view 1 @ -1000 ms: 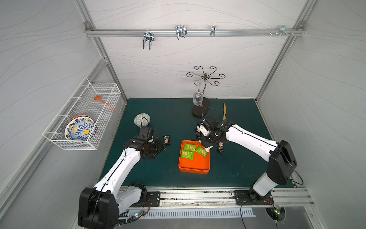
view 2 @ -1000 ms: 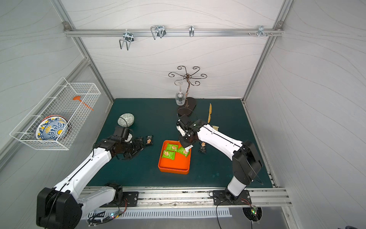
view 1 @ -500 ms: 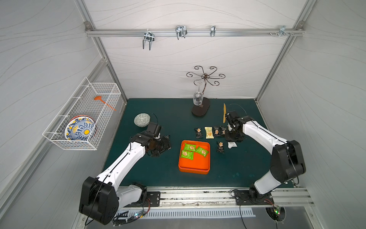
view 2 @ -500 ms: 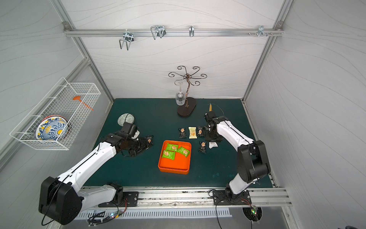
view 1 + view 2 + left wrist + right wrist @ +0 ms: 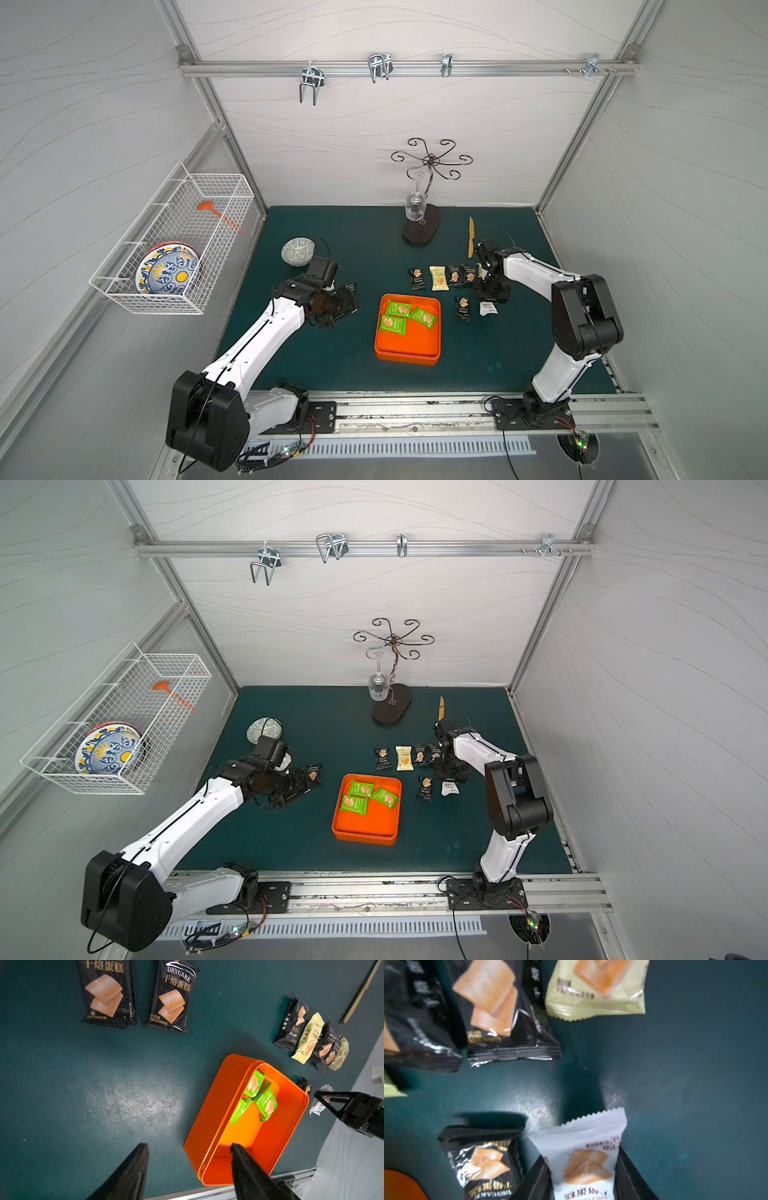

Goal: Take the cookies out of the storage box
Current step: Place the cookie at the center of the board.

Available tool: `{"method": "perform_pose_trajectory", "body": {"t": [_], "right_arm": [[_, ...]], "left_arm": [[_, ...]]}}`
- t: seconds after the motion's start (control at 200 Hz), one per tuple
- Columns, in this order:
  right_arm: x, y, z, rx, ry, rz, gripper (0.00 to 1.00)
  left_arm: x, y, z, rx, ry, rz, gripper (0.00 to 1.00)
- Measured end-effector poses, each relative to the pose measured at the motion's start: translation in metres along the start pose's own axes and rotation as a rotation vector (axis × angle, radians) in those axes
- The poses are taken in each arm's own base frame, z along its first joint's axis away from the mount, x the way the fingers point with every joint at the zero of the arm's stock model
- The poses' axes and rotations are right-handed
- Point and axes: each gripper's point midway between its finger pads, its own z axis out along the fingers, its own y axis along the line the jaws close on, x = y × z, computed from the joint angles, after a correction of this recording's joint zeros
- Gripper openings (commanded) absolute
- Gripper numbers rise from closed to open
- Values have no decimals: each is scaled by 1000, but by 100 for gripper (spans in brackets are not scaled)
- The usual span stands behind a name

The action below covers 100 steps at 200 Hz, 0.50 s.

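The orange storage box (image 5: 407,358) sits mid-table with three green cookies (image 5: 398,309) inside. Several black and pale yellow cookies (image 5: 439,277) lie in a row behind it on the right. My right gripper (image 5: 490,291) is low over the mat there. In the right wrist view it (image 5: 581,1155) is shut on a white cookie packet (image 5: 583,1136), beside a black packet (image 5: 483,1159). My left gripper (image 5: 340,307) hovers left of the box, open and empty (image 5: 189,1147), near two black packets (image 5: 172,999).
A patterned bowl (image 5: 297,251) stands at the back left. A glass stand (image 5: 422,228) and a wooden knife (image 5: 471,237) are at the back. A white wire basket (image 5: 174,245) with a plate hangs on the left wall.
My right arm swung from over the storage box out to the right and came down by the row of packets with the white packet. The left arm edged slightly toward the box.
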Motion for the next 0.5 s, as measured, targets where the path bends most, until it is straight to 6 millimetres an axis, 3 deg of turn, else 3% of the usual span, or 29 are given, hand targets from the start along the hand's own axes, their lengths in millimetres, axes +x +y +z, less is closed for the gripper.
{"method": "perform_pose_trajectory", "body": {"t": [0.225, 0.5], "right_arm": [[0, 2, 11, -4, 20, 4, 49], [0, 3, 13, -7, 23, 13, 66]], "left_arm": [[0, 0, 0, 0, 0, 0, 67], [2, 1, 1, -21, -8, -9, 67]]}}
